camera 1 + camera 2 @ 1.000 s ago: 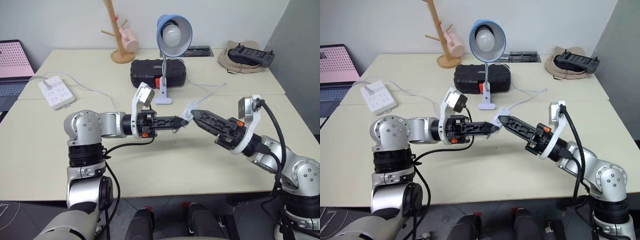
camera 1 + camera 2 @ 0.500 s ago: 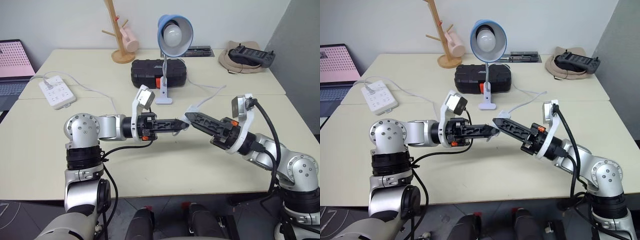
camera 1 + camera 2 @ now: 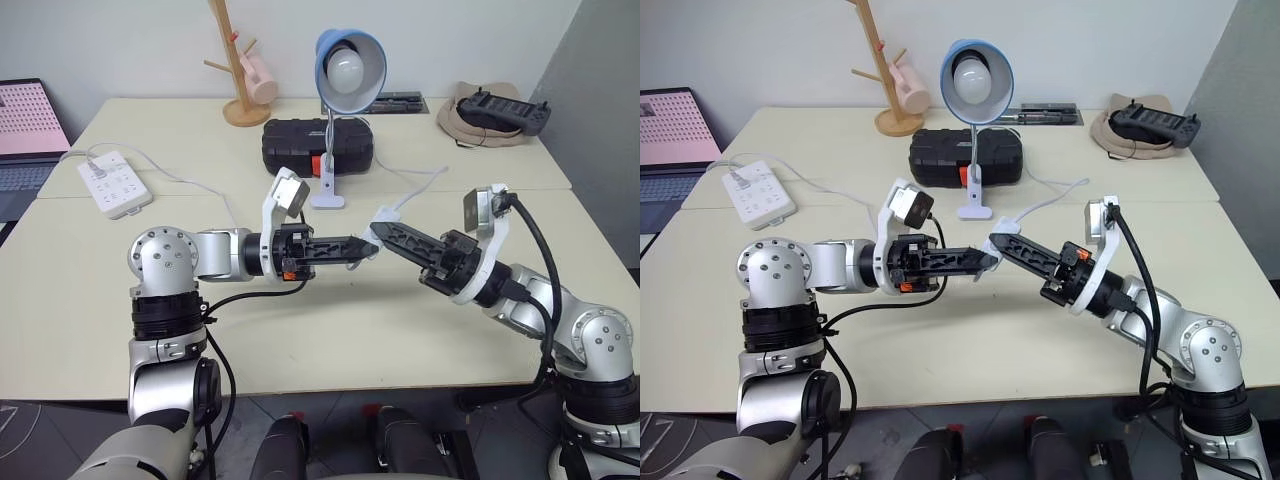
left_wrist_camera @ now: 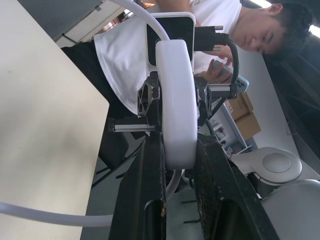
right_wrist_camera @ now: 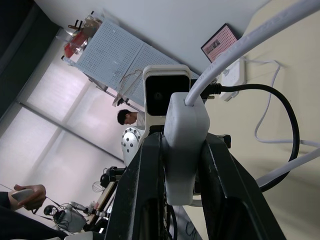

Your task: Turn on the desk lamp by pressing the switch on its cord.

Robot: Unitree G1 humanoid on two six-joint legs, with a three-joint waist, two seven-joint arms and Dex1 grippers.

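Up close, the right wrist view shows fingers (image 5: pixel 150 200) clamping the switch (image 5: pixel 184 145).

Layout relative to the desk lamp (image 3: pixel 347 70), which stands mid-bench (image 3: pixel 90 330). Directly behind its base lies a tool case (image 3: pixel 295 145). Behind and left of the lamp stands a mug tree (image 3: pixel 235 70); farther left, a power strip (image 3: pixel 112 183). Behind and right rests a controller (image 3: pixel 500 110). In front of the lamp, above the bench, the switch (image 3: pixel 382 215) sits between the left gripper (image 3: pixel 368 246) and right gripper (image 3: pixel 384 232), with the cord (image 3: pixel 420 185) running back from it.
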